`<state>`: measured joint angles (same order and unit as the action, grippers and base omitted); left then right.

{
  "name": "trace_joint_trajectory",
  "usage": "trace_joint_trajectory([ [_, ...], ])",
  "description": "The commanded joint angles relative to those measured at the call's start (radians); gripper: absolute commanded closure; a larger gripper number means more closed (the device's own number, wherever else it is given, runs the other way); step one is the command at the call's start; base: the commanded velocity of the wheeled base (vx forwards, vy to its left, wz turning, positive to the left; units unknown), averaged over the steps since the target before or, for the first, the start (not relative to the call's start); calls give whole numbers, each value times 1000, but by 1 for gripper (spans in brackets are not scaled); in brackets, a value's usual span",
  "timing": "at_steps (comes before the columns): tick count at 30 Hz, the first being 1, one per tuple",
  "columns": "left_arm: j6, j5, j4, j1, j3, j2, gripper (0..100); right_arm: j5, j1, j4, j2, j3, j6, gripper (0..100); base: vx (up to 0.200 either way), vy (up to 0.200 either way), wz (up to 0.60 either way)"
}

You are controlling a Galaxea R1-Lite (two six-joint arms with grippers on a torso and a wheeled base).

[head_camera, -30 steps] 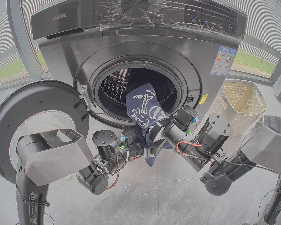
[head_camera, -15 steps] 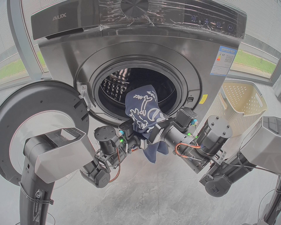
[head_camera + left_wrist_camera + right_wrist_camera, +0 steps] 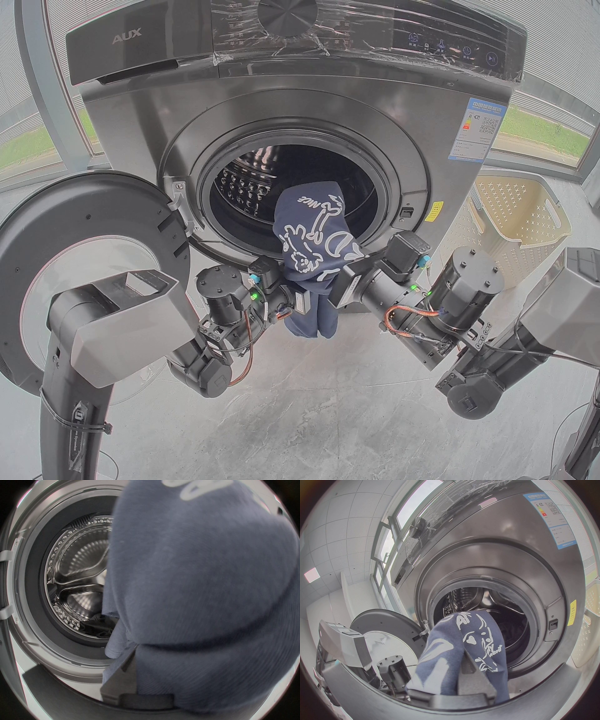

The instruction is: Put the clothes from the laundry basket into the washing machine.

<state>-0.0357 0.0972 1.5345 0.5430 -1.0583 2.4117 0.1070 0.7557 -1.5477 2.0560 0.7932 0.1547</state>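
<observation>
A navy printed shirt [image 3: 310, 232] hangs at the washing machine's [image 3: 400, 125] mouth, gripped by the left claw [image 3: 299, 302] and right claw [image 3: 347, 282].

Washing machine [image 3: 150, 119]: dark grey metal shell, smooth, is giving off a satin sheen.
Drum [image 3: 247, 181]: perforated polished steel, is gleaming mirror-bright.
Film [image 3: 350, 25], 12 o'clock: clear plastic wrap, is wrinkling glossily.
Garment [image 3: 312, 231]: navy knit cloth, soft and matt, is carrying flat white print.
Laundry basket [image 3: 519, 219], 3 o'clock: perforated cream plastic, is looking matt.
Floor [image 3: 325, 406]: grey stone-look tile, smooth, is reflecting faintly.
</observation>
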Motion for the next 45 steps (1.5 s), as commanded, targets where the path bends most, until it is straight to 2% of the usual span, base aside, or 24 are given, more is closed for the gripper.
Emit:
trace_joint_trajectory([
  [1,20,-1,7,-8,43,-71,100,-1,-41,1,-37,-37,3,100,0,0,0],
  [5,33,-1,9,-8,103,-132,100,-6,-75,1,-40,-55,9,100,0,0,0],
  [6,37,1,9,-3,156,-175,100,-7,-85,0,-34,-71,13,100,0,0,0],
  [9,40,1,10,2,198,-215,100,-9,-85,0,-30,-80,16,100,0,0,0],
  [11,45,6,10,17,291,-298,100,-7,-78,0,-2,-84,16,100,0,0,0],
  [19,48,13,12,23,463,-433,100,-7,-73,1,69,-78,13,100,0,0,0],
  [22,66,13,10,25,482,-454,100,-6,-69,1,93,-69,9,100,0,0,0],
  [34,68,12,10,20,474,-457,100,-4,-44,0,108,-63,11,100,0,0,0],
  [35,68,12,10,20,474,-457,100,-4,-44,0,108,-63,11,0,0,0,0],
  [38,68,10,12,14,472,-457,100,-1,-41,0,96,-83,13,0,0,0,0],
  [41,76,9,10,9,472,-457,100,-6,-32,1,56,-157,6,0,0,0,0],
  [43,80,6,10,9,482,-470,100,-12,-26,3,32,-256,-1,0,0,0,0],
  [44,80,6,10,9,482,-470,100,-12,-26,3,32,-256,-1,0,0,0,0],
  [45,79,4,10,9,508,-487,100,-26,-10,1,18,-353,-7,0,0,0,0],
])
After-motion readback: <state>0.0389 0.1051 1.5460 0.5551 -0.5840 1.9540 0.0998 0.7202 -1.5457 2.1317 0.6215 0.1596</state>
